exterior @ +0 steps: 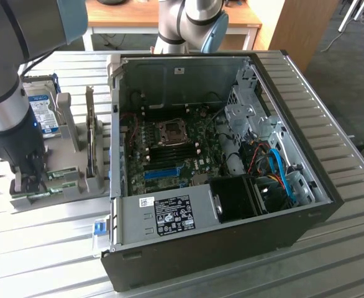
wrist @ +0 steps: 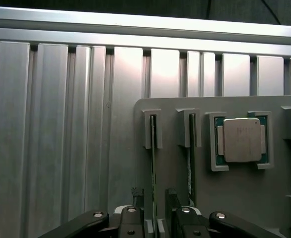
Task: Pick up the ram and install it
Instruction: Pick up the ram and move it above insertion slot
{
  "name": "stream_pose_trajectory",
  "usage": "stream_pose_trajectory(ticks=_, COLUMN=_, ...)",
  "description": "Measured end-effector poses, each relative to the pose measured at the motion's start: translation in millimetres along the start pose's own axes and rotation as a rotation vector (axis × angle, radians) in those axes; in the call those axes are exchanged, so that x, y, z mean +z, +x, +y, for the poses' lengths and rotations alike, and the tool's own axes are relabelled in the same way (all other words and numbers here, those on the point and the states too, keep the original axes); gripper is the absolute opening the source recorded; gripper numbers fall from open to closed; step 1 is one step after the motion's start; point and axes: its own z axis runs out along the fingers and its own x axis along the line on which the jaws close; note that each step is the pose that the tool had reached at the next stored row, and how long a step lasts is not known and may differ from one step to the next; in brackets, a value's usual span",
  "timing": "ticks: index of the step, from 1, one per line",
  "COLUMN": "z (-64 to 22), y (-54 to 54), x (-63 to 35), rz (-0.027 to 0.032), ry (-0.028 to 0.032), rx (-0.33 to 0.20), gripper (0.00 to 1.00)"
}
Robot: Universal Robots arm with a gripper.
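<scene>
The ram [wrist: 153, 163] is a thin green stick standing on edge in a slot of the grey holder [wrist: 175, 109]. A second, look-alike green stick [wrist: 190, 158] stands in the neighbouring slot. My gripper [wrist: 155, 215] is open and low over the holder, one finger on each side of the ram's near end, with a small gap on both sides. In the exterior view my gripper [exterior: 31, 179] reaches down at the holder's [exterior: 76, 186] end on that view's left, beside the open computer case [exterior: 219, 248]. The motherboard's dark memory slots [exterior: 169, 152] lie below the processor socket [exterior: 169, 130].
A silver processor [wrist: 242, 140] sits in its own pocket of the holder. A blue-labelled hard drive [exterior: 42, 110] and an upright card [exterior: 92, 133] stand in the holder behind my arm. The case wall [exterior: 115, 143] rises between the holder and the motherboard. Everything rests on a ribbed metal table [exterior: 331, 124].
</scene>
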Motion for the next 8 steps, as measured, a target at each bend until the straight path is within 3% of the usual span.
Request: stream_pose_trajectory(ticks=8, z=-0.2, y=0.3, x=5.2, rz=0.0002, ry=-0.0001, rx=0.000, gripper=0.31)
